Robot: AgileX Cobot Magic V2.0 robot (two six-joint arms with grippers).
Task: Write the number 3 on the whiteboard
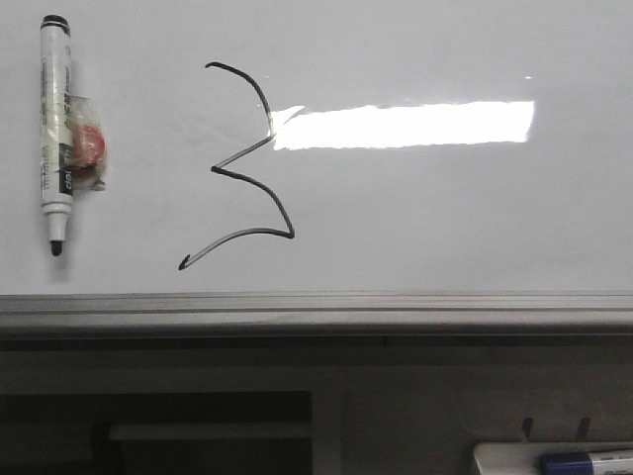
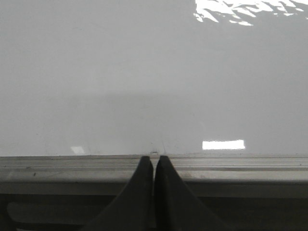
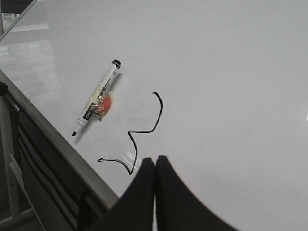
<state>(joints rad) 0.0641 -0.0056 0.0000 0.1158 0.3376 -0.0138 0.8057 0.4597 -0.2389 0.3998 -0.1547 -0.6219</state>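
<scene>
The whiteboard (image 1: 445, 218) fills the front view, with a grey metal rim (image 1: 316, 309) along its near edge. An angular black number 3 (image 1: 242, 163) is drawn left of the middle; the right wrist view shows the number 3 (image 3: 139, 134) too. An uncapped black-tipped marker (image 1: 54, 129) with an orange-red tag lies flat at the board's left, also seen as the marker (image 3: 96, 103). My right gripper (image 3: 155, 159) is shut and empty, held back away from the 3. My left gripper (image 2: 154, 156) is shut and empty over the board's rim (image 2: 231, 166). Neither gripper shows in the front view.
A bright rectangular glare (image 1: 406, 125) lies right of the 3. Below the board's rim, at the bottom right, a small white tray (image 1: 514, 457) holds a blue-capped marker (image 1: 579, 462). Dark frame parts sit under the board edge (image 3: 43, 159).
</scene>
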